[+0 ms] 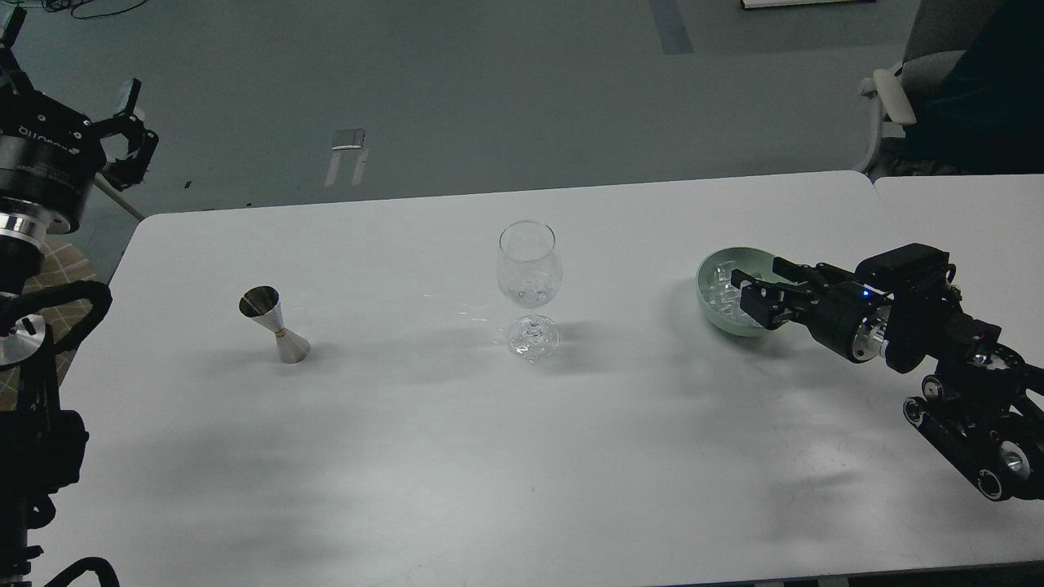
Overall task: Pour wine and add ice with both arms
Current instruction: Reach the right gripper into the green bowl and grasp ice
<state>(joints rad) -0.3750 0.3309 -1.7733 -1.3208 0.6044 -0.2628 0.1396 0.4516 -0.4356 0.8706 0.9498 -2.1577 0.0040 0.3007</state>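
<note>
Many ice cubes fill the green bowl; right hand (fingers apart) inside; wine glass upright.

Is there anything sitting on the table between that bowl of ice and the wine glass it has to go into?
Nothing visible: the table between the bowl of ice and the wine glass is bare. The metal measuring cup stands on the glass's far side.
</note>
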